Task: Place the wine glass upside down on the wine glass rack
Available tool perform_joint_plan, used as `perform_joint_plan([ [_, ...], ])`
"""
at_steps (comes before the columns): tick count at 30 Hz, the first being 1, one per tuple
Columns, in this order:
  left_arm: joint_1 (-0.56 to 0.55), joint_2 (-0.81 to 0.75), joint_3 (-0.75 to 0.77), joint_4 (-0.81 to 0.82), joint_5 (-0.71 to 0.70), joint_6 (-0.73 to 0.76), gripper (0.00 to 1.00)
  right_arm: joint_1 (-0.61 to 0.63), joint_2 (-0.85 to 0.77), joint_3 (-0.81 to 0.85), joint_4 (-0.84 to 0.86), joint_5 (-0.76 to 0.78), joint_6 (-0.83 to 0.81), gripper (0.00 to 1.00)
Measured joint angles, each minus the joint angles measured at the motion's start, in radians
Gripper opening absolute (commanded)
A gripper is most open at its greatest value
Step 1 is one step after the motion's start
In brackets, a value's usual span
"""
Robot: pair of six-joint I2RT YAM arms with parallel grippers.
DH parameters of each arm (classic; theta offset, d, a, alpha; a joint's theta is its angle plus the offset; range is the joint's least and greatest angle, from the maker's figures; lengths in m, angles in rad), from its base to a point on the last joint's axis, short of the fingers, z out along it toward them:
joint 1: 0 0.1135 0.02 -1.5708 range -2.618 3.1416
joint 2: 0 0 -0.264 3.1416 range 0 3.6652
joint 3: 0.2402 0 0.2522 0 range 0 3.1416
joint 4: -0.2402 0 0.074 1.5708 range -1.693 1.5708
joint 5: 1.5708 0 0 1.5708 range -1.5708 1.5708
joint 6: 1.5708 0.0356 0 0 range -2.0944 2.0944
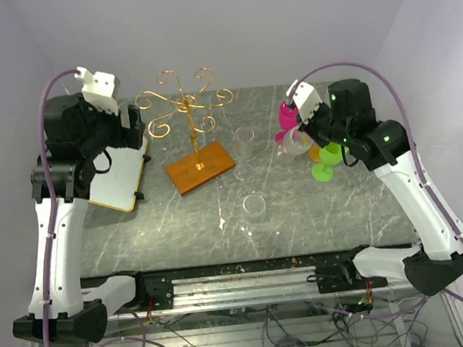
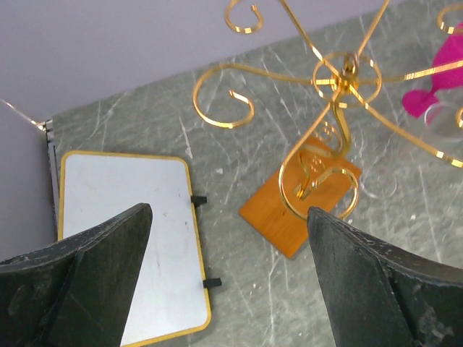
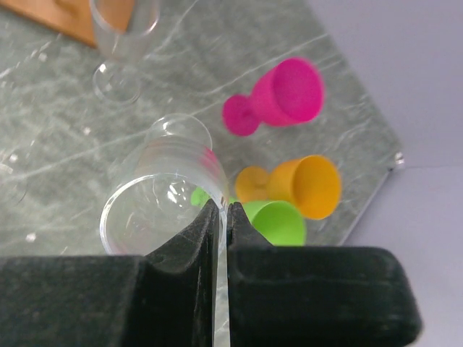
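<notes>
1. Short clear tumbler (image 1: 255,206): on the grey marbled table (image 1: 342,212), nearest the arm bases.
2. White rounded-corner board (image 1: 120,180): left side. The left gripper (image 2: 230,212) is above it, fingers wide apart, holding nothing.
3. Clear wine glass (image 3: 155,202): tilted, right side, well apart from the rack. The right gripper (image 3: 221,211) pinches its rim wall.
4. Magenta goblet (image 3: 286,94), orange goblet (image 3: 307,184), green goblet (image 3: 278,220): near it.
5. Clear stemmed glass (image 1: 243,144): upright, mid-table.
6. Gold wire wine glass rack (image 1: 185,104): orange-brown wooden base, left of centre.

Light: bright, even, soft | Shadows: faint, just beside rack (image 1: 200,167) base | Glare: glints on rack wire | Focus: coloured cups (image 3: 286,97) blurred
</notes>
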Motion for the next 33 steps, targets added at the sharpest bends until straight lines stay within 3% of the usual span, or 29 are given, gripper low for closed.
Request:
perform_joint_plan([
  [7, 0.009, 0.114, 0.214, -0.049, 0.031, -0.077, 1.00, 0.000, 0.127, 0.278, 0.030, 0.042, 0.000, 0.00],
  [14, 0.009, 0.153, 0.282, -0.010, 0.111, -0.123, 0.96, 0.000, 0.230, 0.527, 0.066, 0.076, 0.017, 0.00],
  [23, 0.004, 0.216, 0.336, 0.072, 0.236, -0.253, 0.95, 0.000, 0.254, 0.623, 0.155, 0.120, 0.048, 0.00],
  [33, -0.074, 0.268, 0.348, 0.145, 0.308, -0.340, 0.90, 0.005, 0.329, 0.723, 0.271, -0.026, 0.185, 0.00],
])
